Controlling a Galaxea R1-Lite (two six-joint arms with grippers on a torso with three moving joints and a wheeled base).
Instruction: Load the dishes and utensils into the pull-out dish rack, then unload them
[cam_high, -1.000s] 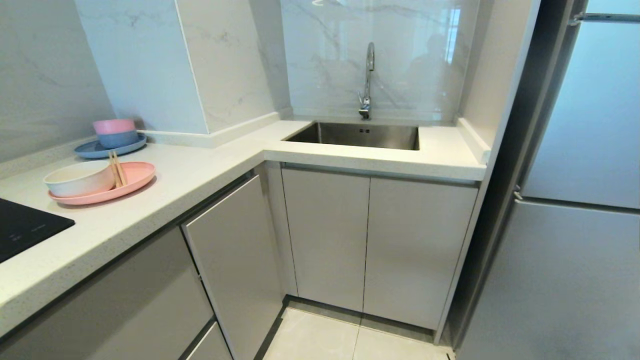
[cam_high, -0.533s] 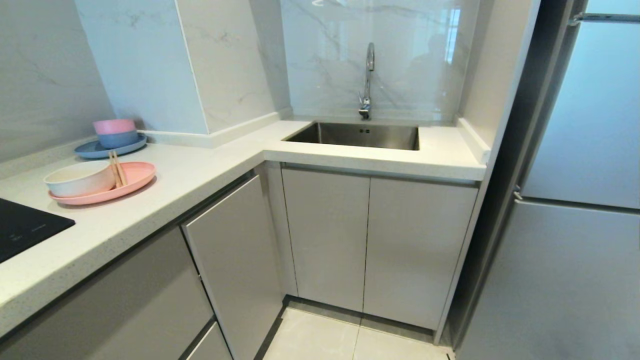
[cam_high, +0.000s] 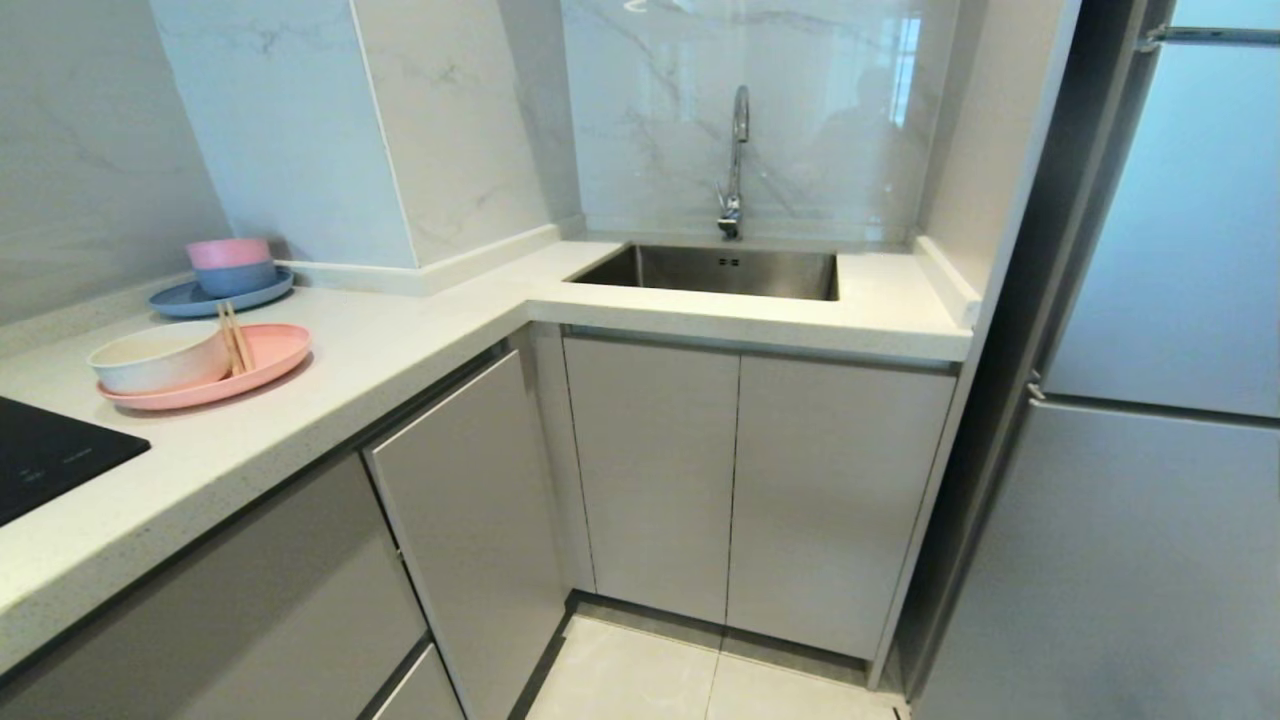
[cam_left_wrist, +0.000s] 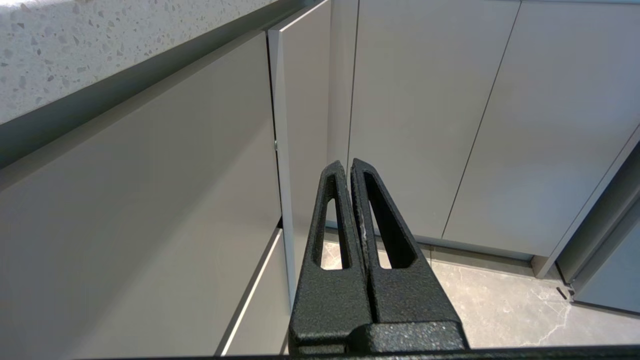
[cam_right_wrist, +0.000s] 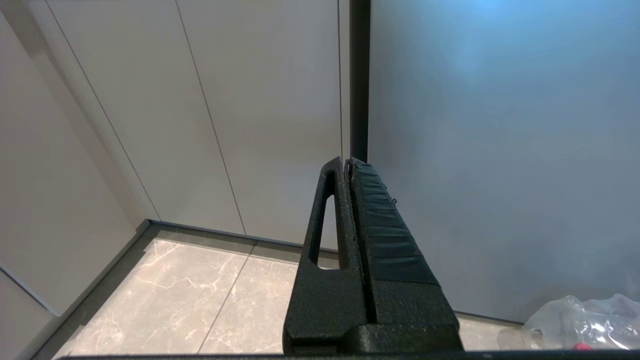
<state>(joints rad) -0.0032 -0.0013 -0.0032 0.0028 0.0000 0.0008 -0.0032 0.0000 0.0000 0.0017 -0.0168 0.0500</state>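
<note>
Jaws of the left gripper (cam_left_wrist: 350, 165) pressed together, empty, low before grey cabinet fronts (cam_left_wrist: 420, 115) with one door edge (cam_left_wrist: 280, 150) standing slightly proud. Right gripper (cam_right_wrist: 348, 162) likewise closed on nothing, beside the fridge (cam_right_wrist: 500, 150); tiled floor (cam_right_wrist: 190, 300) lies open beneath. On the counter (cam_high: 400, 350), cream bowl (cam_high: 160, 358) and chopsticks (cam_high: 234, 338) sit on a pink plate (cam_high: 270, 352). Rack not visible.
</note>
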